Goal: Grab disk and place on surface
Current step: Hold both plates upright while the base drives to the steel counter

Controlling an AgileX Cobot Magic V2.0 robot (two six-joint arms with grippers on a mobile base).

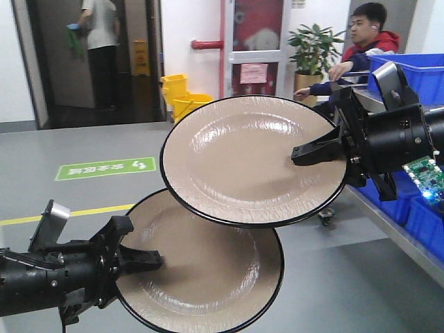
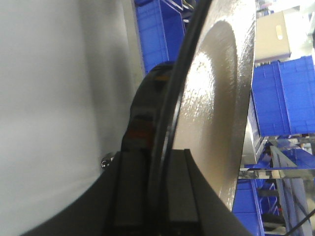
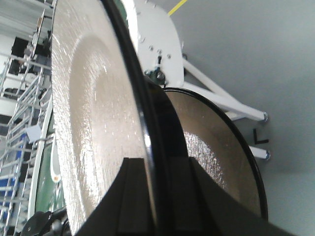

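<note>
Two beige disks with black rims are held up in the air. The upper disk [image 1: 243, 159] is gripped at its right edge by my right gripper [image 1: 300, 154]. It partly overlaps the lower disk [image 1: 201, 270], which my left gripper [image 1: 149, 261] holds at its left edge. The left wrist view shows the lower disk [image 2: 216, 98] edge-on, with the left gripper [image 2: 157, 196] shut on its rim. In the right wrist view the right gripper [image 3: 157, 196] is shut on the upper disk [image 3: 93, 123], and the lower disk [image 3: 216, 147] lies behind it. The glossy black surface is out of view.
Blue bins [image 1: 409, 69] on a metal shelf line the right side, and a seated person [image 1: 368, 41] is behind them. A yellow mop bucket [image 1: 182, 97] and a plant [image 1: 312, 48] stand at the back. Grey floor lies below. A white frame [image 3: 157, 39] shows behind the disks.
</note>
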